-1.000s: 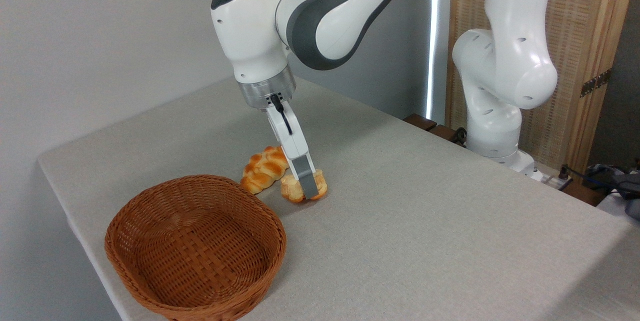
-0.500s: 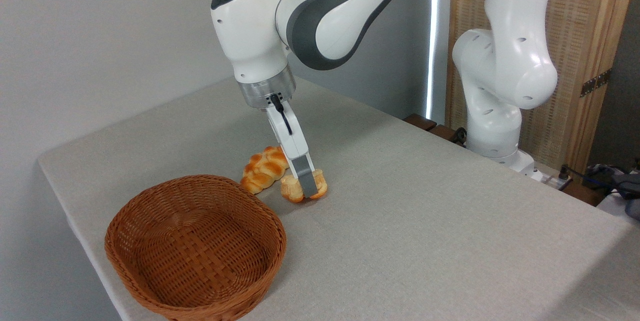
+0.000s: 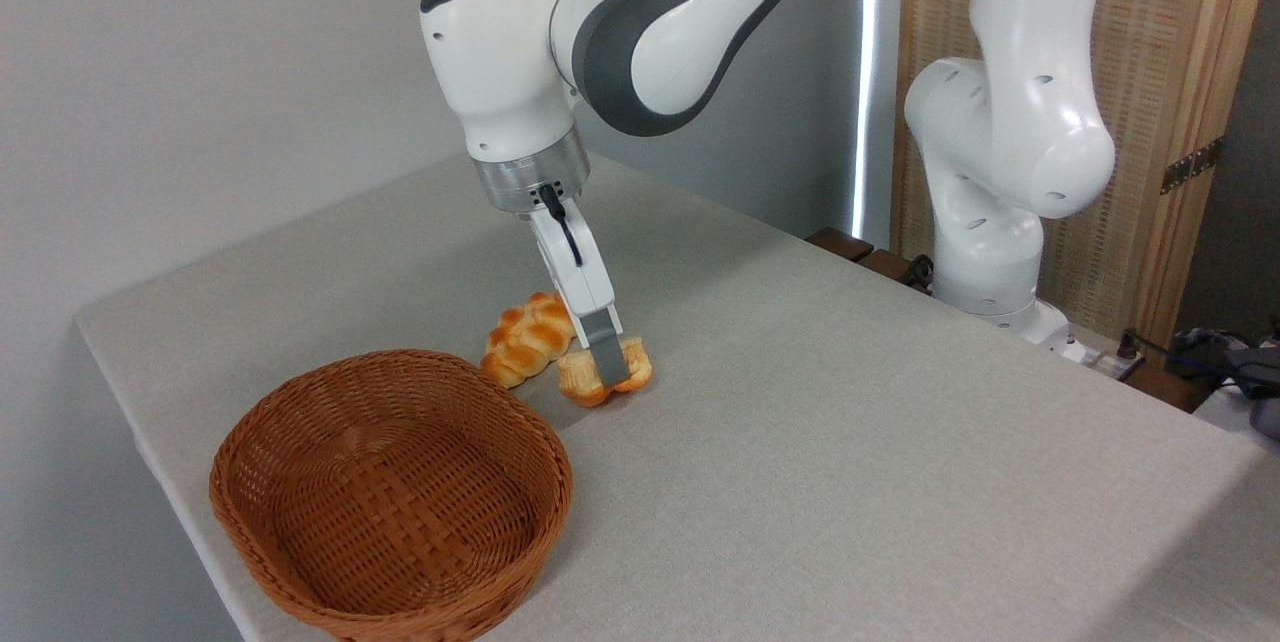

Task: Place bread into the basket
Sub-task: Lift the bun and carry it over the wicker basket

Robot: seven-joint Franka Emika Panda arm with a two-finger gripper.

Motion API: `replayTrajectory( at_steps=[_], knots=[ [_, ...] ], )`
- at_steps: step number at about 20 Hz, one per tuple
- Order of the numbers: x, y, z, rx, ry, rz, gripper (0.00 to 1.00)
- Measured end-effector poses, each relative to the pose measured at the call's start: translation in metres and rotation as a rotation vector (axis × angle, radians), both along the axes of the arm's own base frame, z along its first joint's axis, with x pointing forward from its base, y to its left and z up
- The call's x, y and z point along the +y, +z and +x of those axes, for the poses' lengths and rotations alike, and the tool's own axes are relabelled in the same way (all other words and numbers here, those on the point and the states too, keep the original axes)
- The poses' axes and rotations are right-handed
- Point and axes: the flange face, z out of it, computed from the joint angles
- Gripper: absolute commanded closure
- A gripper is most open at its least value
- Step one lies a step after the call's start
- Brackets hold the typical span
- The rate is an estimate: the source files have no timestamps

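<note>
Plainly, we have the fingers (image 3: 608, 370) clamped on the bread (image 3: 605, 377), which sits just at or barely above the tabletop (image 3: 850, 442), right beside the braided loaf (image 3: 528, 337) and touching or nearly touching it. Only the near finger shows, so we cannot tell how deep the grip goes; a shallow pinch on those lumpy sides could, we judge, let the bun slip or roll out on the way. Dragging it low could also nudge the loaf or catch the rolled rim of the basket (image 3: 545, 427), which lies near, to the lower left. We see open air above and bare cloth to the right, but the tabletop's left edge runs close behind the basket, so overshoot there is risky.
</note>
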Motion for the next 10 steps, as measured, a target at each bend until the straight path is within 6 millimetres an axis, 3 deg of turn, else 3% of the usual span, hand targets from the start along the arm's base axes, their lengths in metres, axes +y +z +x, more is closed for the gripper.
replayTrajectory(
  at_steps=[4, 10],
  knots=[
    [0.000, 0.014, 0.002, -0.013, 0.001, -0.004, 0.63],
    [-0.002, 0.072, 0.013, -0.081, 0.013, -0.046, 0.62]
  ],
)
